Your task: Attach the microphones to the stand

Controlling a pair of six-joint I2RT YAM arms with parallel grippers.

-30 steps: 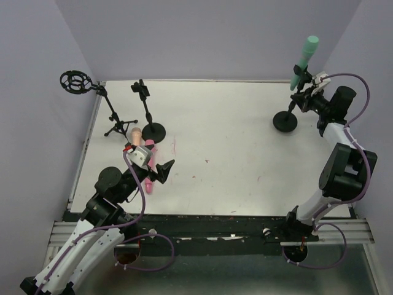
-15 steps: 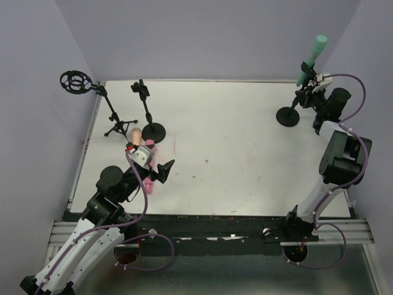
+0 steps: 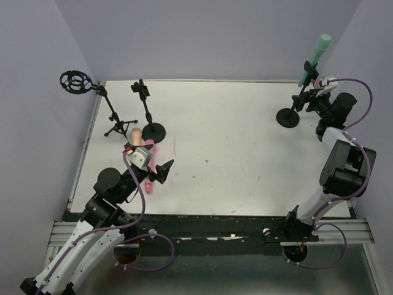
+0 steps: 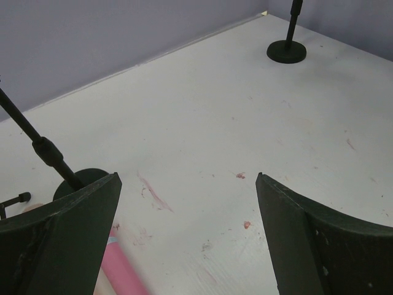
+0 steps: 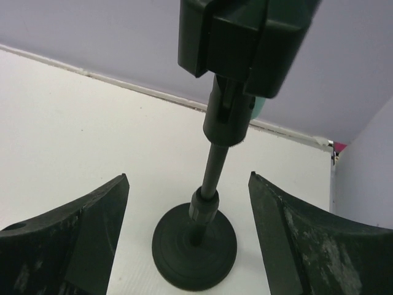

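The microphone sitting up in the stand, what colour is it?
The microphone is mint green, clearest in the top external view.

White arm links (image 3: 73, 258), black joints (image 3: 109, 179), purple cables (image 3: 143, 200), dark wedge-shaped claw fingers (image 4: 67, 239).

Three microphones: green (image 3: 314, 58), pink (image 3: 150, 145), peach (image 3: 136, 133); three stands (image 3: 149, 114); two arms (image 3: 92, 236).
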